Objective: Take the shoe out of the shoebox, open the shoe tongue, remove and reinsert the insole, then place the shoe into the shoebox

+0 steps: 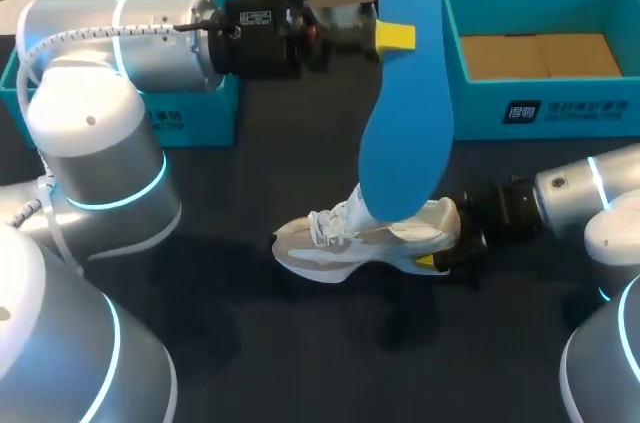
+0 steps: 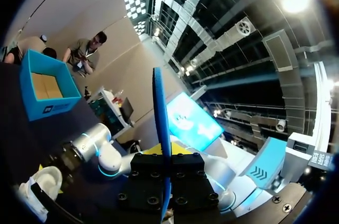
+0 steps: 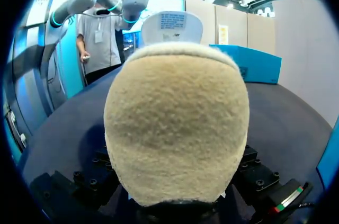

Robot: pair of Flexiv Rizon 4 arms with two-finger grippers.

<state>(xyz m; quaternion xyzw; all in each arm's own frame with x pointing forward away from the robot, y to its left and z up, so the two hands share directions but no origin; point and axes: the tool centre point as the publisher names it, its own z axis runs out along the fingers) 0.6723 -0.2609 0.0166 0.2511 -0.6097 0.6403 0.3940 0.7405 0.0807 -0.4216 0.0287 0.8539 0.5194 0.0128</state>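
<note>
Table (image 1: 300, 353): dark cloth surface, spans whole scene.
Far right: open blue shoebox (image 1: 560, 111), brown cardboard floor showing inside.
Far left: second blue box (image 1: 195, 121), mostly hidden behind arm, standing on table.
Middle, nearer side: white-and-grey shoe (image 1: 335, 248) resting on table, toe pointing left, heel right, laces up.
Shoe well apart from both boxes.

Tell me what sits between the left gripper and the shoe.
Only the blue insole: clamped in the left gripper, it hangs down to the shoe, its lower end overlapping the shoe's opening. The head view shows this.
</note>
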